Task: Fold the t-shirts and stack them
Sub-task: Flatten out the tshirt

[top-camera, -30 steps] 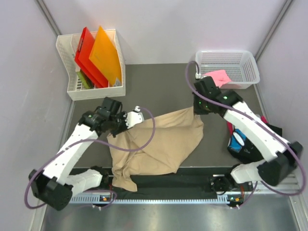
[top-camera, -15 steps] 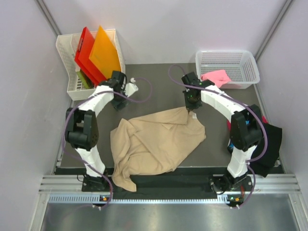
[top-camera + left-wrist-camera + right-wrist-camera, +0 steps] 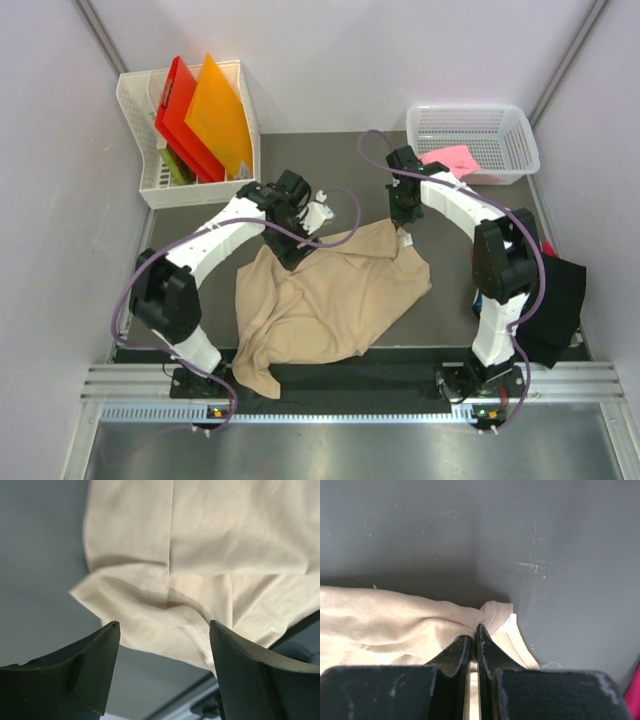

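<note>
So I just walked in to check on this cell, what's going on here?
The tan t-shirt lies crumpled on the table, not yet folded. The right tool is shut on its far edge; the left tool hangs open over the cloth. The pink shirt lies in the white basket, the black shirt at the table's right side.

Even, diffuse light from above fills the top view, bright and sharp throughout, with only soft shadows under the arms and in the folds of the tan t-shirt [image 3: 340, 290], and a dull sheen on the metal rail [image 3: 340, 412]. In the 2 wrist views the left gripper [image 3: 163, 625] and right gripper [image 3: 475, 631] are dark, underlit and slightly blurred near the lens. The table [image 3: 545, 540] is crisp enough to show scratches, with a soft shadow band just beyond the cloth.
</note>
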{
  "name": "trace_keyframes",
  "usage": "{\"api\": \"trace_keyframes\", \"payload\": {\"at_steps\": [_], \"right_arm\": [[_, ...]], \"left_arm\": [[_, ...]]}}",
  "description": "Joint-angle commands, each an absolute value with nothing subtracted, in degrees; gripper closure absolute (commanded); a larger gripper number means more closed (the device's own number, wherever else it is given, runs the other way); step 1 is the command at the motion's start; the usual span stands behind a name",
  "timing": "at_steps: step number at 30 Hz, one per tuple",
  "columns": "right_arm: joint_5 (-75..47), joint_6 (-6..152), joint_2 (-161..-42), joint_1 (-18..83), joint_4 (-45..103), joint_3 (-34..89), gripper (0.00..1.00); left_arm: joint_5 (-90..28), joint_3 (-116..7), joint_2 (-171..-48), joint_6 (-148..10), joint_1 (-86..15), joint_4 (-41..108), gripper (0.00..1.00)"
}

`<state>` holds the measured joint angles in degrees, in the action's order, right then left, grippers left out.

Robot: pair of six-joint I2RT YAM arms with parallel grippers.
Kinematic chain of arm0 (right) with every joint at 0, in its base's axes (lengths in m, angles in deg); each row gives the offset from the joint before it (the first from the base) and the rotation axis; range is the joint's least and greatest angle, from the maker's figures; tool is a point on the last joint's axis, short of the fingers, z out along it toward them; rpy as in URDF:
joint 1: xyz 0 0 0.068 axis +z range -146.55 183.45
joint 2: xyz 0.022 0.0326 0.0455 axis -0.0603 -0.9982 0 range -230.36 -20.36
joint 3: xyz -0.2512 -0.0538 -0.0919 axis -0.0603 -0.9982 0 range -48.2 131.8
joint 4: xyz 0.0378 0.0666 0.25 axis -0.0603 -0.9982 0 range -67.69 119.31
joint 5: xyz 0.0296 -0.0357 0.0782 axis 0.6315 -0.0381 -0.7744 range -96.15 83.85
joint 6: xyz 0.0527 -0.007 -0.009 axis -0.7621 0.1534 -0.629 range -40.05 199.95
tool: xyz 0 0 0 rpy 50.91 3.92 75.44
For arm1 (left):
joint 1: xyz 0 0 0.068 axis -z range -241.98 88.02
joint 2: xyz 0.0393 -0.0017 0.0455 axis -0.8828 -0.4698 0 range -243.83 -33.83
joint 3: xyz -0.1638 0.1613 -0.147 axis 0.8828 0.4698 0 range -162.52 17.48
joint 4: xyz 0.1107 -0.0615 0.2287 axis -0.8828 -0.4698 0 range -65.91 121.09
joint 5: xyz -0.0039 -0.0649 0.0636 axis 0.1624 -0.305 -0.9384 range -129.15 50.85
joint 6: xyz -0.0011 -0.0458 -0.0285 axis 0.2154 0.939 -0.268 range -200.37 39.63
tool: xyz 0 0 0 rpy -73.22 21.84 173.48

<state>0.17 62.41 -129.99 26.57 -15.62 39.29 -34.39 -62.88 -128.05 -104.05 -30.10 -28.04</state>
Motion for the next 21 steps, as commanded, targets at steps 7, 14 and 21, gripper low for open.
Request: {"api": "trace_keyframes", "payload": {"at_steps": [7, 14, 21], "right_arm": [[-1.58, 61.93, -130.14, 27.18, -13.32, 41.72, 1.0], [-1.85, 60.79, -130.66, 28.33, -13.4, 41.8, 1.0], [-2.02, 60.35, -131.02, 29.56, -13.32, 42.16, 1.0]], "left_arm": [[-39.86, -60.65, -135.6, -95.93, -30.07, -27.09, 0.27], [-39.85, -61.27, -141.4, -94.96, -29.99, -24.63, 0.3], [-41.17, -61.36, -145.28, -94.96, -30.07, -21.55, 0.33]]}}
